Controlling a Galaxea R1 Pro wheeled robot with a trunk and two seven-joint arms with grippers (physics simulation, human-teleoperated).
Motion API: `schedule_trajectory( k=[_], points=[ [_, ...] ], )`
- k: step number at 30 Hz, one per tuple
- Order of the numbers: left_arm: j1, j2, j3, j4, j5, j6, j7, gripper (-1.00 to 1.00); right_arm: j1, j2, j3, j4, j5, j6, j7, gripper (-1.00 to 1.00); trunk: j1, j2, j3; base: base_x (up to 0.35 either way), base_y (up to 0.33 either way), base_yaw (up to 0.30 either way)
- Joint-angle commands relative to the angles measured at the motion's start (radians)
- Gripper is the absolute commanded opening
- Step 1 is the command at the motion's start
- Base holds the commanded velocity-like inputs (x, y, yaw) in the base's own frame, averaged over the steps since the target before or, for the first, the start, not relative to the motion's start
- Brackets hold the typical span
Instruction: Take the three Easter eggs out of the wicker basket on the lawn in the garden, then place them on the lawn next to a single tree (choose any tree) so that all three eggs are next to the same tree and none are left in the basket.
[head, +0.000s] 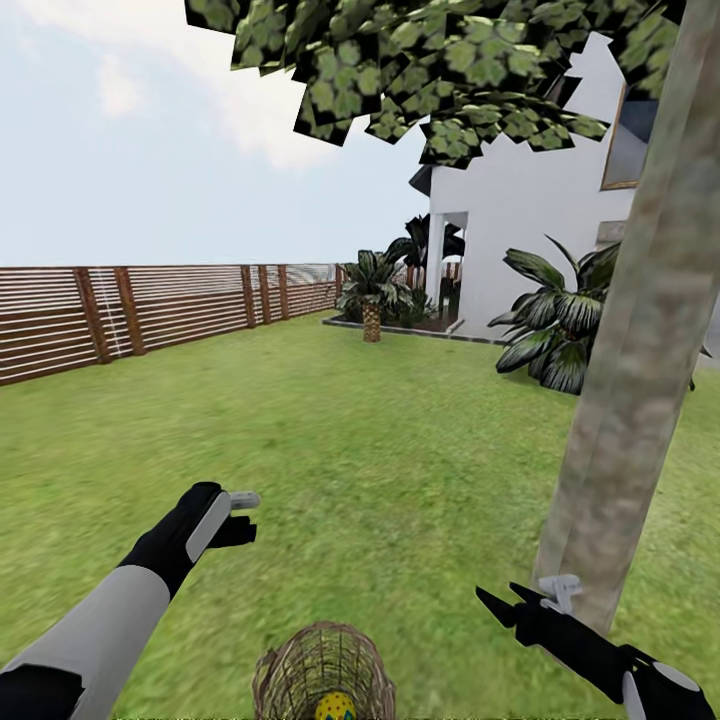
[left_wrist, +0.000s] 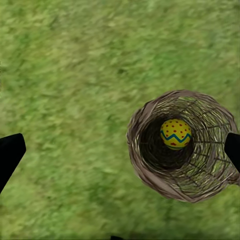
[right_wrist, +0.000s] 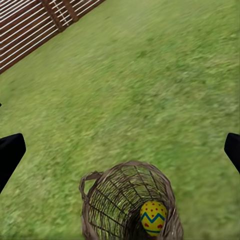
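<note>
Lawn (head: 380, 450) carries the basket (head: 322, 672) near the tree (head: 640, 380); we see one egg (left_wrist: 175, 133) inside. Both grippers (head: 243, 513) (head: 500, 604) hover, apparently spread wide.

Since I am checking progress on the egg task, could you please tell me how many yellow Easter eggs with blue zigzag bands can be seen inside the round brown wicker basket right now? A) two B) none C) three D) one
D: looking down into the round brown wicker basket, the left wrist view shows a single yellow Easter egg with a blue zigzag band on its bottom, as does the right wrist view.
</note>
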Motion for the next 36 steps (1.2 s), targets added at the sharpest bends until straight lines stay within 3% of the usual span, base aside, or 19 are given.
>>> schedule_trajectory(
  k=[1,23,36],
  points=[
    [-0.001,0.001,-0.006,-0.001,0.011,0.002,0.009,1.0,-0.001,0.0,-0.002,-0.001,0.003,0.007,0.006,1.0,0.0,-0.002,-0.003,0.0,0.004,0.0],
    [-0.001,0.001,-0.009,0.001,0.011,0.002,0.007,1.0,-0.003,-0.006,-0.008,0.026,0.002,0.006,0.006,1.0,0.0,-0.002,-0.029,0.0,0.0,-0.025],
    [-0.001,0.001,-0.012,0.001,0.011,-0.005,0.007,1.0,-0.003,-0.004,-0.01,0.027,0.002,0.002,0.008,1.0,0.0,-0.002,-0.03,0.0,0.0,-0.018]
  ],
)
